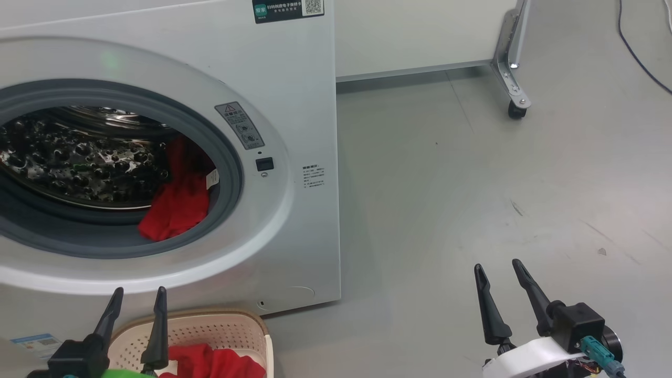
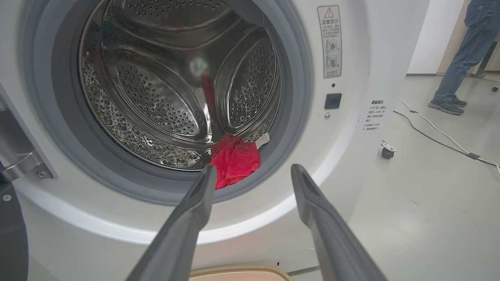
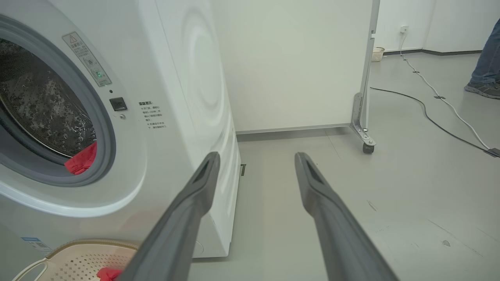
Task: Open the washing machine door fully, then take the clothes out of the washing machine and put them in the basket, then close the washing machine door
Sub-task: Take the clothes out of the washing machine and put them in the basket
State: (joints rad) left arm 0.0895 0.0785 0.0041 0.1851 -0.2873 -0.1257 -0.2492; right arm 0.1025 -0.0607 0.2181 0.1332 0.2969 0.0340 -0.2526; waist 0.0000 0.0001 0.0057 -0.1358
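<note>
The clothes (image 1: 176, 210) lay at the lower right of the drum (image 1: 79, 157), spilling over the gasket (image 1: 105, 242), their length running back into the machine (image 1: 299, 79). The left gripper (image 1: 140, 292), spread and empty over the basket (image 1: 220, 316), was nearer, with the clothes beyond it and slightly right. The right gripper (image 1: 497, 265), also spread and empty, hung far right.

Warning-triangle sticker (image 2: 331, 41) headed 温馨提示 on the washing machine (image 1: 294, 79); QR-code label (image 1: 287, 9) near its top.
</note>
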